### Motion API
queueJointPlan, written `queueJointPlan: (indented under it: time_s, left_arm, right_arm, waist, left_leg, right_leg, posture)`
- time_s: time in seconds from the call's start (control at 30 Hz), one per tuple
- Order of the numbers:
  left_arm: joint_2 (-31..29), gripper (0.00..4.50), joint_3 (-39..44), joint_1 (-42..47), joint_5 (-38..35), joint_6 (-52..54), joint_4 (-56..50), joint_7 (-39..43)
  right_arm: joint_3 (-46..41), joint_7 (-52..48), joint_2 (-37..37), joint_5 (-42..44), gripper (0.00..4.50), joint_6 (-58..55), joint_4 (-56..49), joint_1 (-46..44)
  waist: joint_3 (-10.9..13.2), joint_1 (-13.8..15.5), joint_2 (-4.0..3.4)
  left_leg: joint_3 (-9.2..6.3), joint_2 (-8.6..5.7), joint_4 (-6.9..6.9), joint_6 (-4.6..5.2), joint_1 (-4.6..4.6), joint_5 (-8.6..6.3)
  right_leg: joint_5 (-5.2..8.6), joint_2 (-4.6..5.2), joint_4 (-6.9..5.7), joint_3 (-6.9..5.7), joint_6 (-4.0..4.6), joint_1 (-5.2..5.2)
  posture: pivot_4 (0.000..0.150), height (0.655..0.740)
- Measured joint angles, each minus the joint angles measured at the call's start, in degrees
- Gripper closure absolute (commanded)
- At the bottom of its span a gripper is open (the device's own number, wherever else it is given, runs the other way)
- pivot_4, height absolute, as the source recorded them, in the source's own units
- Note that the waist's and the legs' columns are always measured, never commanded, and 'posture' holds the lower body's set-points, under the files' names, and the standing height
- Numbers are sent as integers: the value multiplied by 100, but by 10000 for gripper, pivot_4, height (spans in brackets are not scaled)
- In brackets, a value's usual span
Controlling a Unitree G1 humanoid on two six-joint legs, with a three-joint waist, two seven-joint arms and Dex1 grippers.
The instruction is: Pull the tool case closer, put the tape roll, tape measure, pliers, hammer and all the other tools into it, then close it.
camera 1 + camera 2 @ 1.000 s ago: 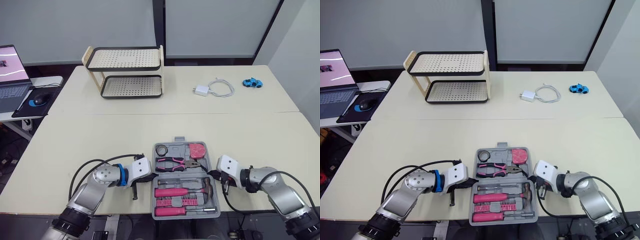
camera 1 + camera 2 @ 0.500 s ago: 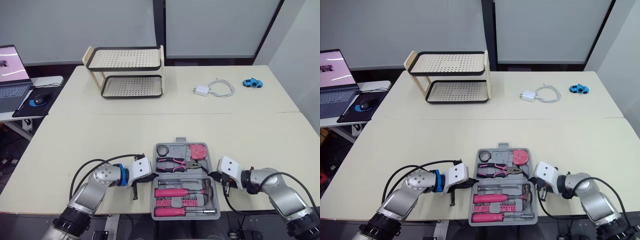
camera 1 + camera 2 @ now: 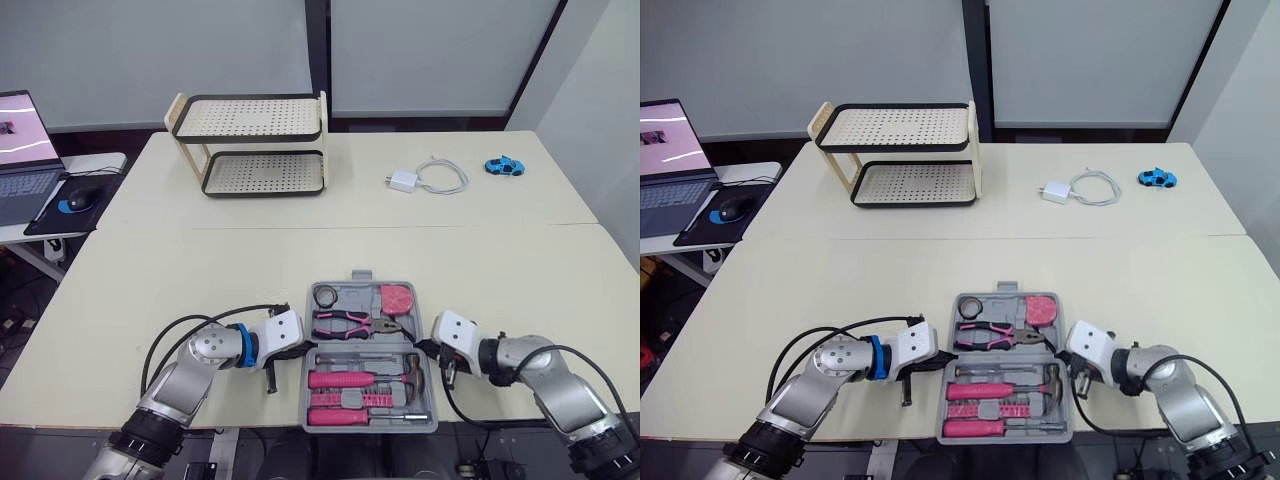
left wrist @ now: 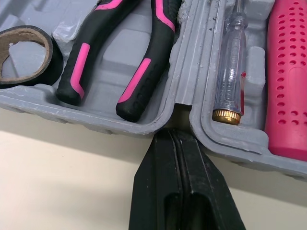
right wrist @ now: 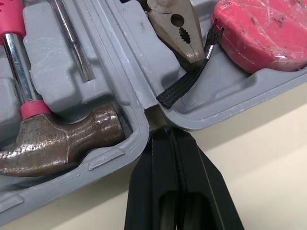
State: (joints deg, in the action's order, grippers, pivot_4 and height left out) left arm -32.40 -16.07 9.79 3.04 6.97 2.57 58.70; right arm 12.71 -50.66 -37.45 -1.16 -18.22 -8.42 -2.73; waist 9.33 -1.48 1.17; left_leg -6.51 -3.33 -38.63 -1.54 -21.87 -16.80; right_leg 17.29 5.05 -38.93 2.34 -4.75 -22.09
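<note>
Left pincer [image 4: 175, 135], right pincer [image 5: 165, 131], both tight together, at one tool case [image 3: 370, 346]; one hammer [image 5: 62, 139], one pliers [image 4: 144, 72].

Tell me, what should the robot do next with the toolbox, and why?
Probably fold one half of the tool case over the other to shut it. The tape roll, tape measure, pliers and hammer sit in their slots, and the left hand and right hand, both shut, sit at the hinge notches on either side.
</note>
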Motion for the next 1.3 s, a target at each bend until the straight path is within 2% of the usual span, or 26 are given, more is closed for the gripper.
queueJointPlan:
  time_s: [1.3]
  left_arm:
    - [84, 45000, -58, 151, 73, -10, 145, -72]
  right_arm:
    - [-28, 105, 130, -221, 44787, -76, 85, -146]
  waist:
    - [-4, 7, -3]
  left_leg:
    - [0, -1, -2, 0, 3, 0]
  right_leg:
    - [0, 0, 0, 0, 0, 4]
  posture:
    - [1500, 7400]
